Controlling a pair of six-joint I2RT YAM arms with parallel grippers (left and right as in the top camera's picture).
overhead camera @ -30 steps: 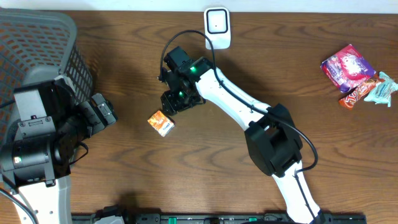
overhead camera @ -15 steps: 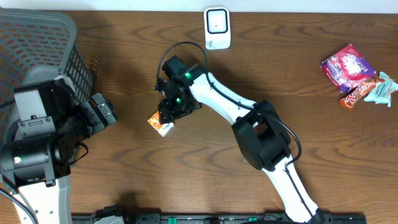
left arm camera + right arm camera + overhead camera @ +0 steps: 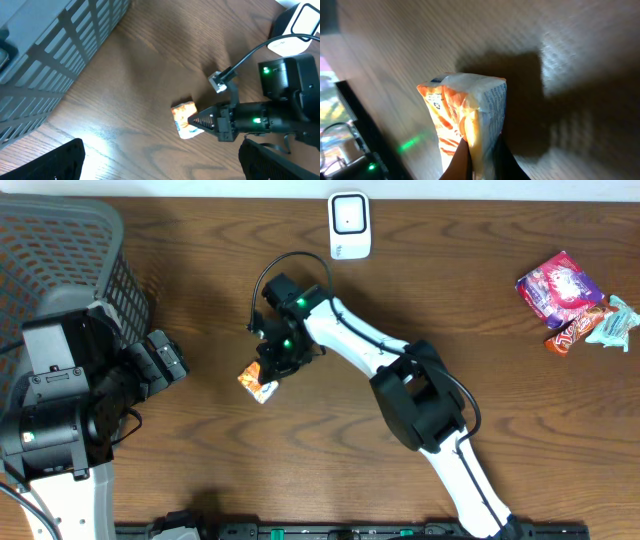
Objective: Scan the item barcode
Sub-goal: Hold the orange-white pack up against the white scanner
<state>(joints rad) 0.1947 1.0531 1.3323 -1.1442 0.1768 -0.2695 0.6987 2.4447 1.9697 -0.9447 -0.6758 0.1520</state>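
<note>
– At the near left edge of the tabletop [image 3: 330, 470], first entry?
– Left arm [image 3: 55, 410], black and grey housing. Left claw [image 3: 162, 150] spread wide, holding nothing, facing the middle of the tabletop.

– Next, toward the middle?
– Snack packet [image 3: 258, 383], small, orange and white, crumpled. Pinched at one end between the fingers [image 3: 454, 162] of the right claw [image 3: 266, 370], clamped tight on the wrapper. From the right wrist: packet standing on edge, with a dark shadow on the wood beside it. Resting on the wood or lifted off it: cannot tell. Print on the wrapper too small to read.

– Carrier of that claw?
– Right arm [image 3: 370, 345], white with black joints, reaching diagonally from the near edge to the packet. Green lights lit near the wrist, black cable [image 3: 265, 275] looped above it.

– Farther back, left?
– Basket [image 3: 60, 250], grey plastic mesh, at the far left corner, well apart from the packet.

– Far edge, centre?
– Scanner [image 3: 349, 225], white, rounded, beyond the right claw, apart from the packet.

– Far right?
– Three wrappers clustered together: purple-pink pouch [image 3: 557, 285], orange-red bar [image 3: 575, 332], pale teal wrapper [image 3: 612, 322]. Well apart from packet and scanner.
</note>
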